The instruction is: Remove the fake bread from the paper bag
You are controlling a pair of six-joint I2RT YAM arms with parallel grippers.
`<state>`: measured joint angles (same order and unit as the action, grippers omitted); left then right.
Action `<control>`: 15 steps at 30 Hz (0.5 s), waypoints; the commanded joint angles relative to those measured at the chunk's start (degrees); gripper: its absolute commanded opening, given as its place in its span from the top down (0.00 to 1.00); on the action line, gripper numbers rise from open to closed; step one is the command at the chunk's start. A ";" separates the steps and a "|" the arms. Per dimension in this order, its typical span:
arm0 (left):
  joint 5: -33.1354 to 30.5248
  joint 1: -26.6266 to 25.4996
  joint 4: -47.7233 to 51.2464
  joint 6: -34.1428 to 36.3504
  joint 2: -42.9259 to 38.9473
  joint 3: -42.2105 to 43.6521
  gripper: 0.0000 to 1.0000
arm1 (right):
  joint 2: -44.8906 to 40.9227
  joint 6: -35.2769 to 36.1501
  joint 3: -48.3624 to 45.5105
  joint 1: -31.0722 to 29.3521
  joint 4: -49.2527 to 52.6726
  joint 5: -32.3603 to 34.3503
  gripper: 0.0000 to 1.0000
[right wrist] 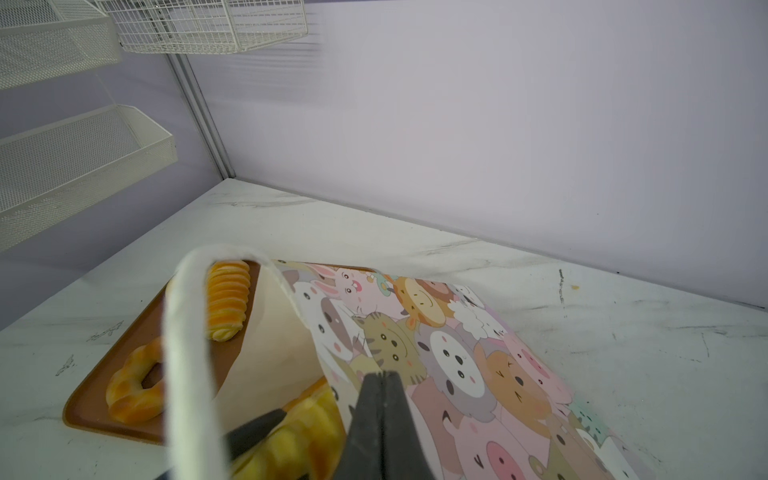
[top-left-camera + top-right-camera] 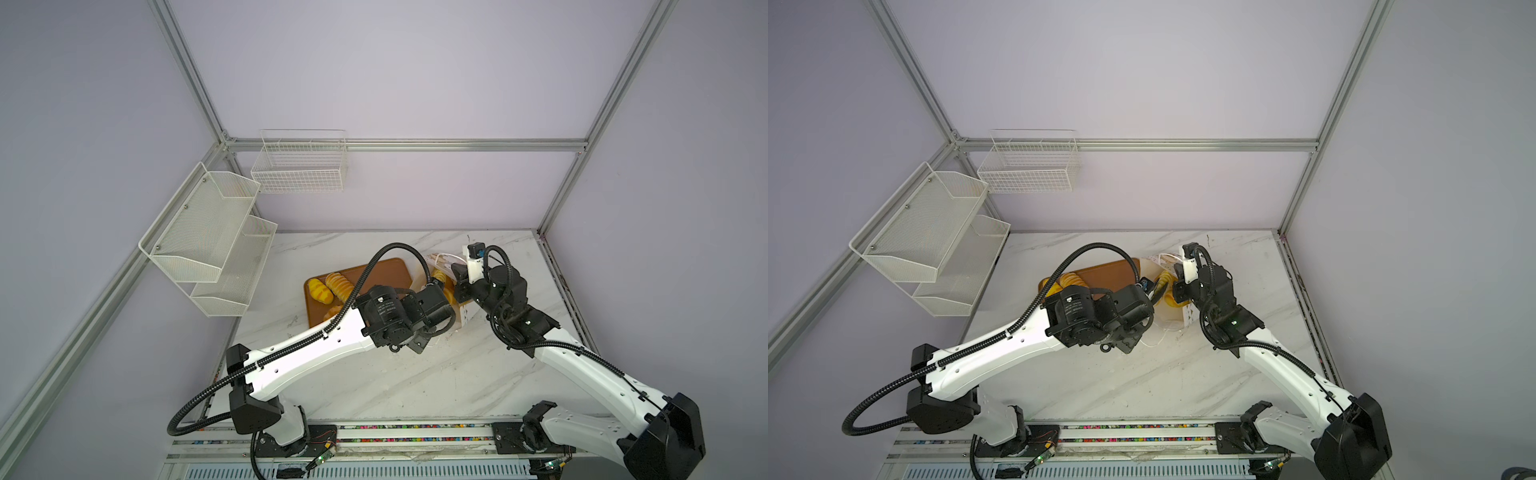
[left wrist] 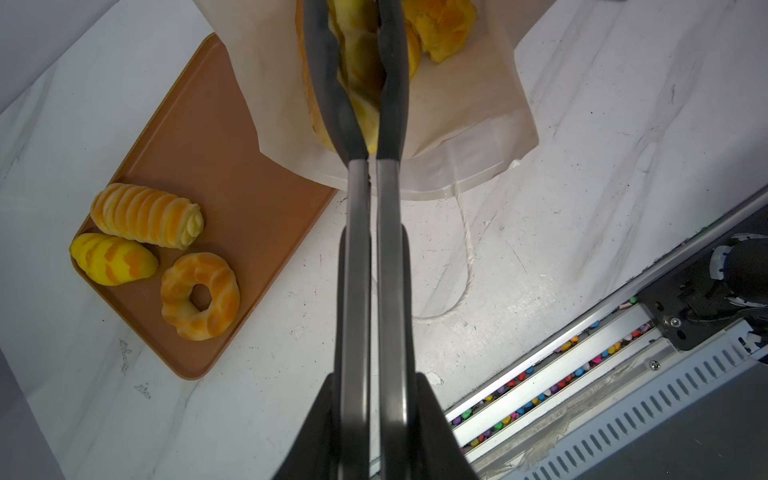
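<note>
Left hand (image 3: 353, 37): clamped narrow on a ridged loaf (image 3: 359, 83) inside the paper bag (image 3: 457, 124).
Right hand (image 1: 380, 384): pinched shut on the bag's rim.
Tray (image 3: 216, 166): three fake bread pieces (image 3: 200, 296) already out.
Remaining: gripped loaf, one bun (image 3: 444, 25), perhaps more hidden.

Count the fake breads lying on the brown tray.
3, at one end of the tray: a ridged long loaf, a yellow streaked bun beside it, a ring doughnut. The paper bag overlaps the other end; more may hide there.
</note>
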<state>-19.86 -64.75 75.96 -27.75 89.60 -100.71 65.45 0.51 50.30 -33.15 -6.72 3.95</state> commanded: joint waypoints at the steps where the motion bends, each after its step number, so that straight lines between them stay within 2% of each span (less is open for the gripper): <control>1: 2.51 2.76 -7.76 2.58 -3.86 3.71 1.00 | 1.73 -1.42 2.34 0.32 0.47 2.17 1.00; 6: 8.09 7.55 -14.35 4.08 -7.09 7.99 1.00 | 4.41 -1.83 4.52 1.10 0.41 3.13 1.00; 15: 18.36 16.25 -19.12 5.60 -12.46 12.20 1.00 | 11.03 -1.65 8.09 1.64 -0.87 2.72 1.00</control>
<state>-6.48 -50.78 63.13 -23.92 80.53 -90.61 74.98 -0.60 56.82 -31.81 -6.94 5.80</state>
